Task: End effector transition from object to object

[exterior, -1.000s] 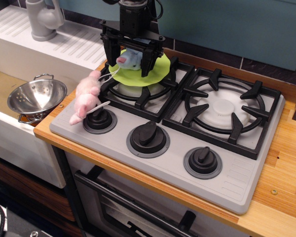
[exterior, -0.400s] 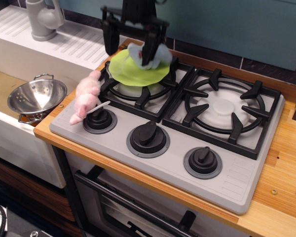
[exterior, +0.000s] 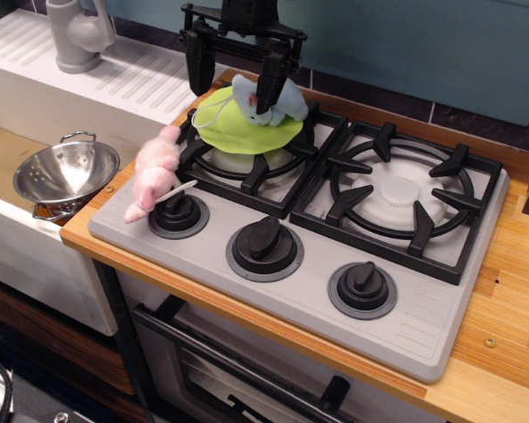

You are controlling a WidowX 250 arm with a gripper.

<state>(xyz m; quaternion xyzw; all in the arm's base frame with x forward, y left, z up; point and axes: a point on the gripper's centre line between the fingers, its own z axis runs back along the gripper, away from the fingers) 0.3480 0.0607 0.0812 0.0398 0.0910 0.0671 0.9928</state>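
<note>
A light-blue plush mouse [exterior: 284,103] lies on the right part of a lime-green plate [exterior: 234,134], which rests on the grate of the stove's back-left burner. My black gripper [exterior: 232,101] hangs above the plate with its fingers spread wide. The right finger [exterior: 269,88] stands right against the mouse and hides part of it; whether it touches is unclear. The left finger [exterior: 197,75] is over the plate's left edge. Nothing is held between the fingers. A pink plush toy [exterior: 154,172] lies at the stove's left edge, beside the left knob.
The grey stove top [exterior: 423,317] has three black knobs along its front and a second burner [exterior: 401,194] on the right. A steel colander [exterior: 66,172] sits in the sink at left. A grey faucet [exterior: 78,35] stands at the back left. Wooden counter [exterior: 511,291] lies to the right.
My gripper has risen from around the mouse. The mouse has shifted from between the fingers to the plate's right side. The plate has stayed in place.
</note>
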